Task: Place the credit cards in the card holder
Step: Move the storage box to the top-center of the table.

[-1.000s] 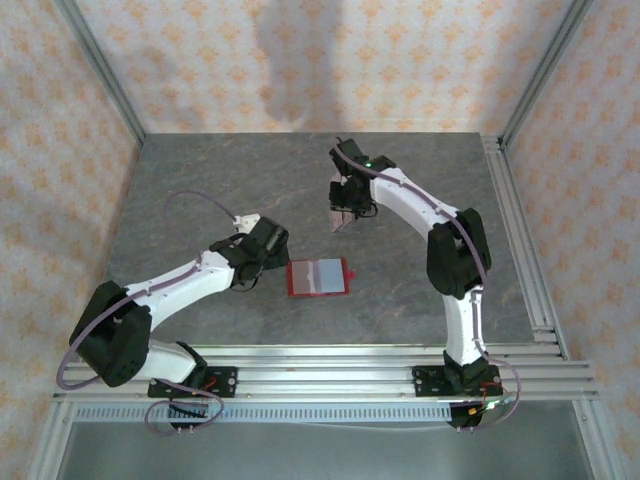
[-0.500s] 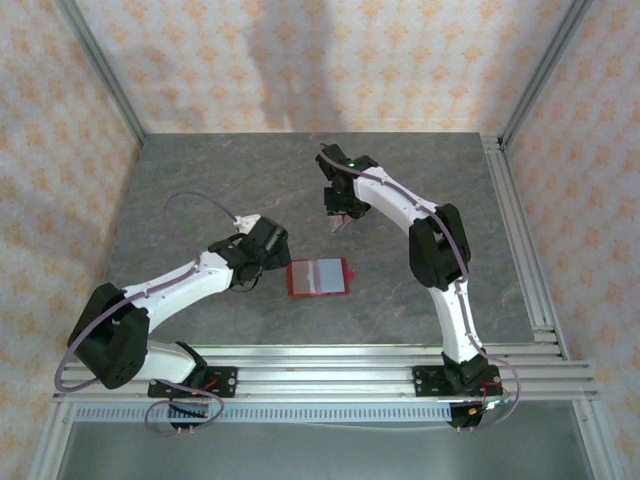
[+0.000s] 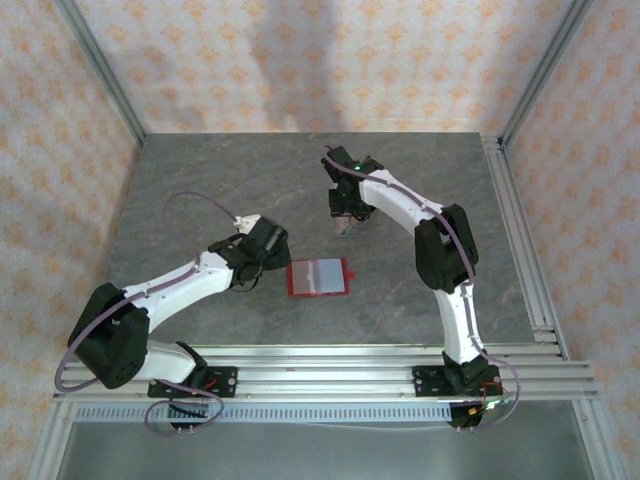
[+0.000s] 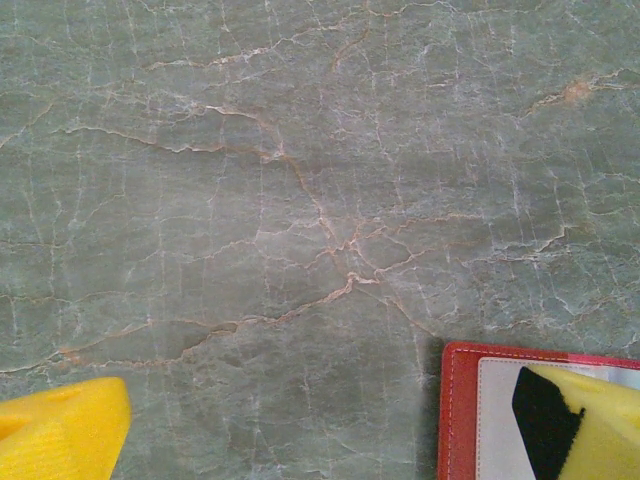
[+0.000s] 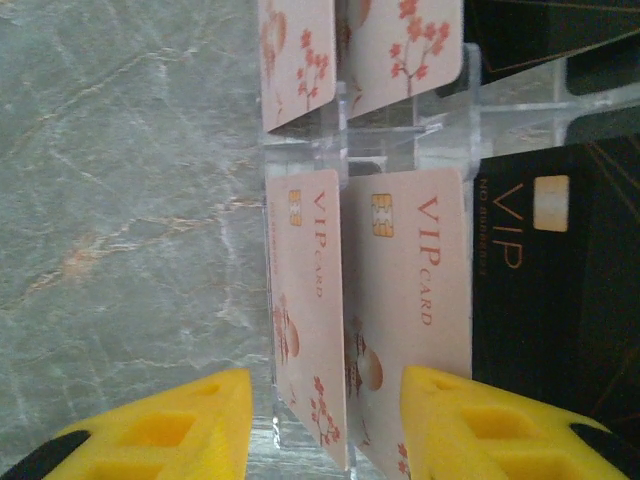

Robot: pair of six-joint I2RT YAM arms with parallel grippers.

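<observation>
Now, cards point(image 5: 405, 270): two pale pink ones sit side by side in a clear stand point(image 5: 400, 140); their near ends reach into the gap between the right hand's fingers.
Right hand point(image 5: 325, 425): jaws partway apart, straddling both pink cards and apparently gripping nothing.
Step in hand: probably picking one card. Shift sideways until a single card lies between the fingers, close gently so it doesn't bow, then draw it out along its slot so the stand stays put.
Black card point(image 5: 560, 300): just outside one finger; keep clear of it.
Wallet point(image 3: 318, 277): open on the table point(image 4: 300, 200), well apart from the right hand and under one left fingertip.
Left hand point(image 4: 325, 430): spread wide, empty.
Unclear: whether either finger touches a card; the further cards are cut off; the wallet's slots are hard to make out.
</observation>
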